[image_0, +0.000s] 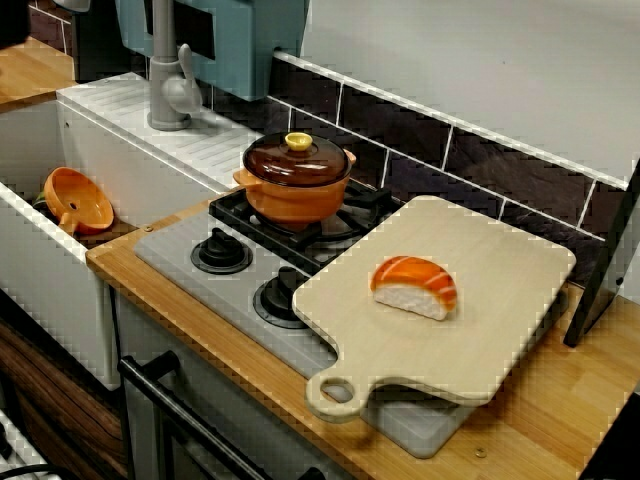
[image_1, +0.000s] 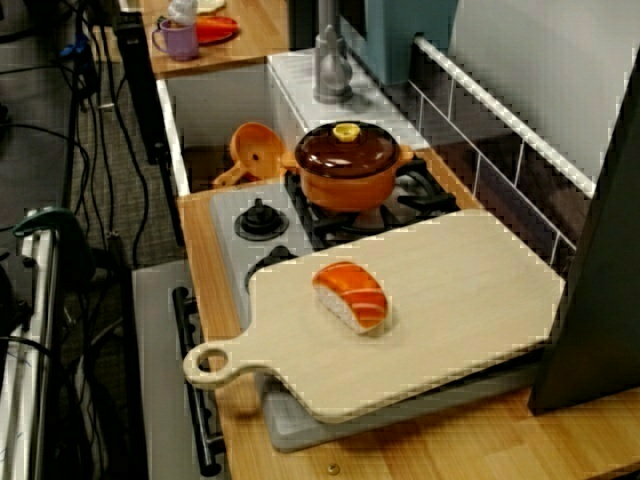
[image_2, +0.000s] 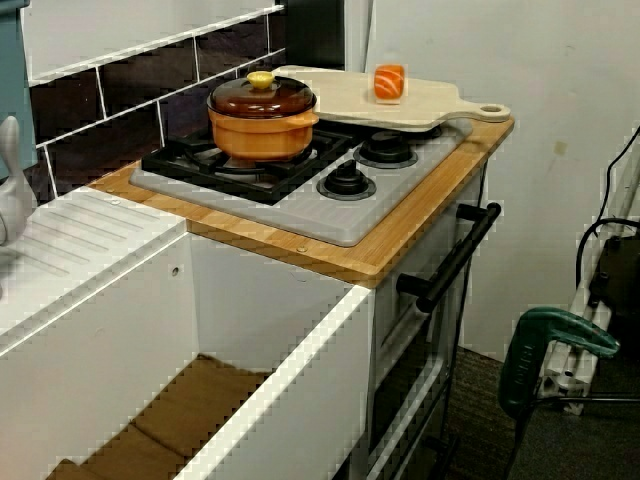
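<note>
Salmon sushi (image_0: 414, 287) is sitting near the middle of the board (image_0: 500, 300), which is lying across the right part of the stove (image_0: 170, 250) on the wooden surface (image_0: 560, 420). A lidded orange pot (image_0: 297, 180) is standing on a rear burner, well apart from the sushi. The end effector is not showing in any view, so its grip cannot be told.

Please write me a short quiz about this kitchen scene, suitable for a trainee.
1. True or false: the salmon sushi lies on the cutting board.
2. Where does the orange pot stand? A) in the sink B) on a burner C) on the board
3. Fill in: the lid of the pot has a ___ knob.
Key: 1 true; 2 B; 3 yellow.
</note>
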